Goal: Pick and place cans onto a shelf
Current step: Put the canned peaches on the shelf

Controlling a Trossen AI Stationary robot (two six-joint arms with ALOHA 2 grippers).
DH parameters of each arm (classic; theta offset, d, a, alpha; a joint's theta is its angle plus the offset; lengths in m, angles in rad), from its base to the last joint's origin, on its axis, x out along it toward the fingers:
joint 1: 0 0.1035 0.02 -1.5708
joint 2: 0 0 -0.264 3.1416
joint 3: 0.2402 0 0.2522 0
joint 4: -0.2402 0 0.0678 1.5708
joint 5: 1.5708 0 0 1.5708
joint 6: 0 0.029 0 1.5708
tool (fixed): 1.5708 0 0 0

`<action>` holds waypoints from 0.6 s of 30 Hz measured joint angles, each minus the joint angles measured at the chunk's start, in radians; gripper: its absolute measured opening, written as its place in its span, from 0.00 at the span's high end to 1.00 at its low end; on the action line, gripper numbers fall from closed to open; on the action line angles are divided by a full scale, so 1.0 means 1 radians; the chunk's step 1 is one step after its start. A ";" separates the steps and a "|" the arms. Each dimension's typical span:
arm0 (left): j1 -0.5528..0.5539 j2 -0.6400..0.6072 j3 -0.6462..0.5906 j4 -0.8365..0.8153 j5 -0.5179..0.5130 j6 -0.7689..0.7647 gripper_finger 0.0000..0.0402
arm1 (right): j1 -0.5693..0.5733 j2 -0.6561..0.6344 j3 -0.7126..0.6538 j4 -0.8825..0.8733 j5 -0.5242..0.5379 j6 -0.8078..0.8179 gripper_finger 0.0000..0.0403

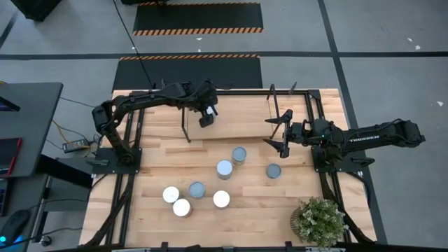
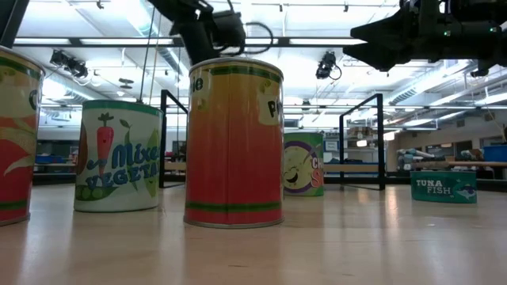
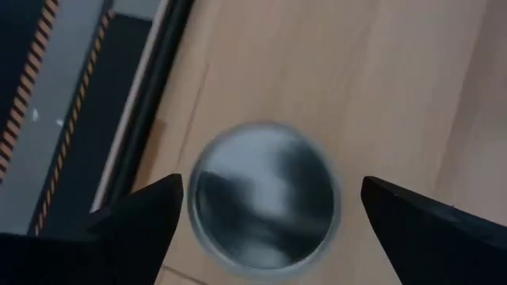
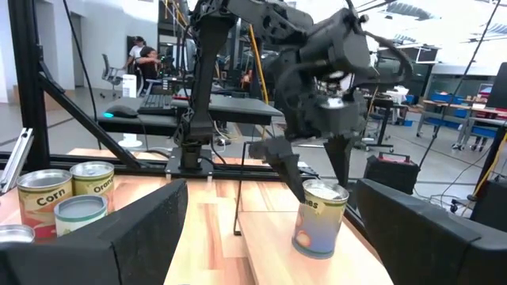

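Left gripper [image 4: 321, 162] hangs spread wide over a can [image 4: 319, 219] on the shelf [image 4: 269, 237].

Left arm [image 1: 150, 98]: matte black, jointed links, black cable.
Right arm [image 1: 364, 136]: black, white lettering on link.

Butcher-block table [image 1: 161, 150], light wood. Seven cans stand upright directly on it, all on the near side of both grippers. Nearest the right gripper [image 1: 274, 137]: one can [image 1: 273, 171] just in front of it, then a touching pair [image 1: 239, 155] [image 1: 224, 169] between the arms. Further out from the left gripper [image 1: 208, 117]: cluster of four [image 1: 171, 194] [image 1: 181, 207] [image 1: 197, 190] [image 1: 221, 199]. Potted plant [image 1: 319, 220] sits at the corner in front of the right arm's base.
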 joint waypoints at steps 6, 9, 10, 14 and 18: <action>-0.023 0.000 0.006 0.154 -0.041 0.009 0.02 | 0.000 0.000 0.000 0.003 0.000 0.000 0.08; -0.032 0.001 -0.016 0.234 -0.089 0.000 0.02 | 0.000 0.000 0.000 0.003 0.000 0.000 0.08; -0.035 0.007 -0.017 0.243 -0.114 -0.005 0.02 | 0.000 0.000 0.000 0.003 0.000 0.000 0.08; -0.035 0.035 -0.018 0.231 -0.181 -0.039 0.03 | 0.000 0.000 0.000 0.003 -0.001 0.015 0.08; -0.031 0.050 -0.018 0.200 -0.185 -0.047 0.03 | 0.001 0.001 0.000 0.003 -0.002 0.016 0.08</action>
